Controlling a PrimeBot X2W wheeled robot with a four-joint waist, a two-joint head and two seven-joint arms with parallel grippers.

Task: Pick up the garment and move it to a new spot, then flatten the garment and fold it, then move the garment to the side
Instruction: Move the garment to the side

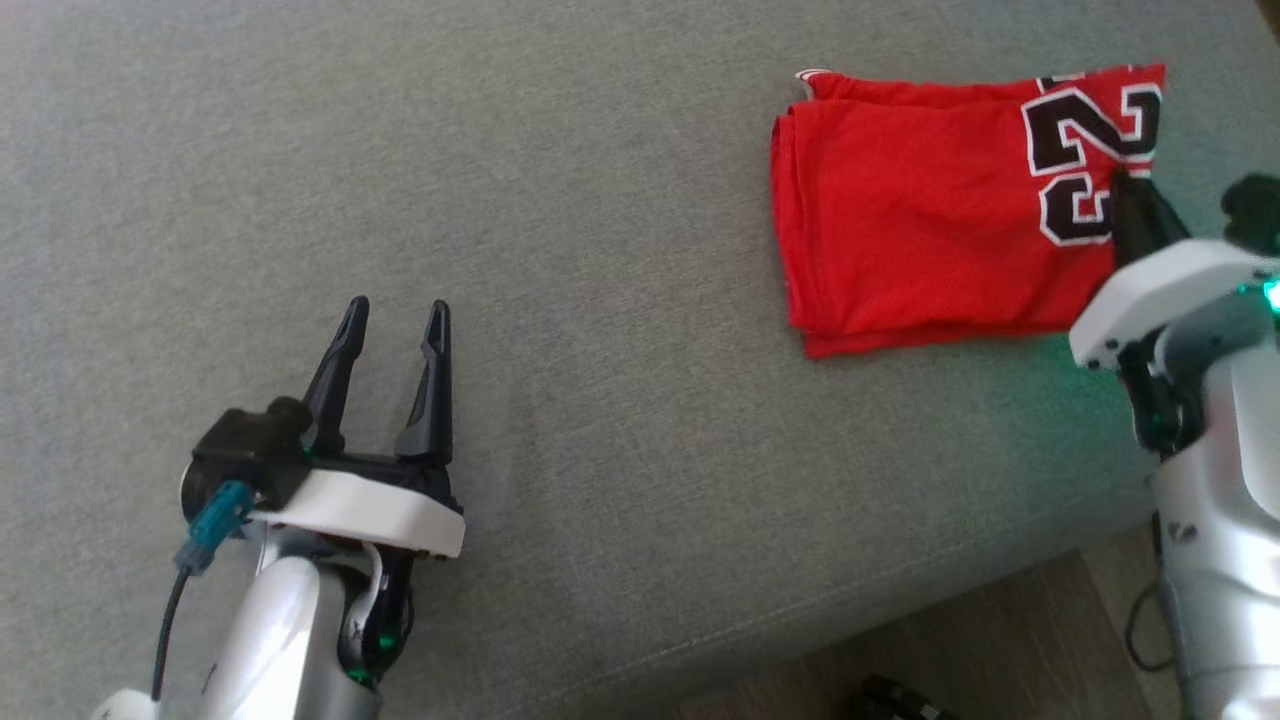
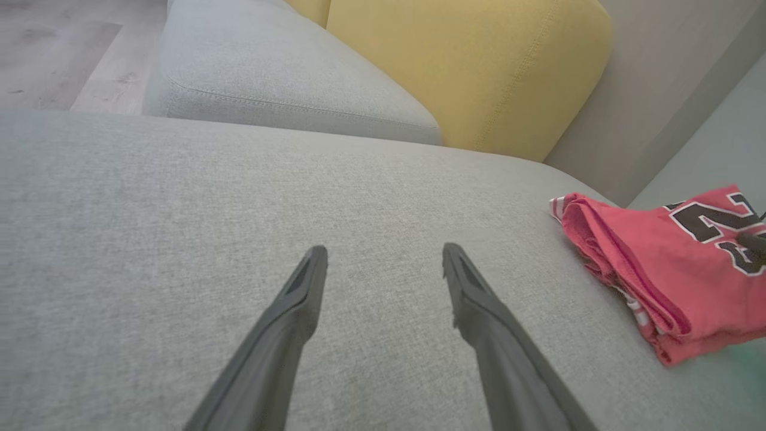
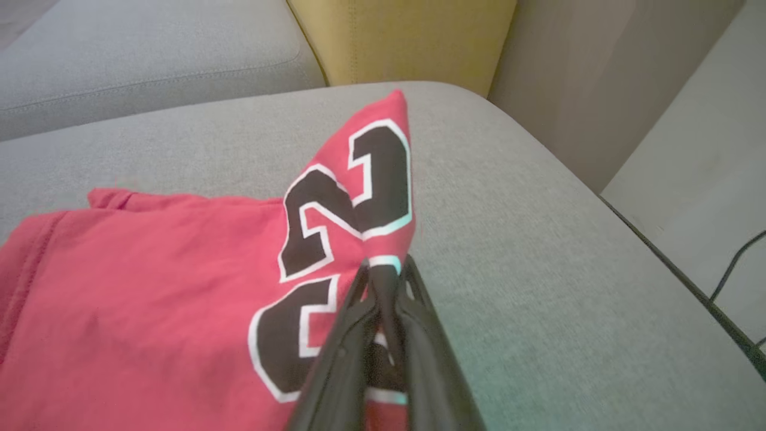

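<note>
1. Head view. Shows the left gripper (image 1: 398,303) at lower left over the grey sofa seat (image 1: 620,180), fingers spread wide and holding nothing. Places the red garment (image 1: 920,220) at upper right, folded into a rough rectangle, its right side lifted off the seat, and well apart from that gripper. Catches the right gripper (image 1: 1128,190) at the right edge, dark fingers at the garment's right side beside the black numerals (image 1: 1085,150), but leaves the grip itself unclear. Includes a strip of wooden floor (image 1: 1000,640) at bottom right.
2. Left wrist view. Looks along two parted fingers over bare grey fabric. Adds a yellow cushion (image 2: 467,66) at top centre and a second grey cushion (image 2: 269,72) at upper left. Puts the garment at the right edge, with stacked layers visible along its folded side.
3. Right wrist view. Settles the grip: fingers pressed together at bottom centre, pinching the garment's edge just below the numerals, one corner of the cloth pointing toward top centre. Adds a dark cable (image 3: 727,268) at the right edge.
</note>
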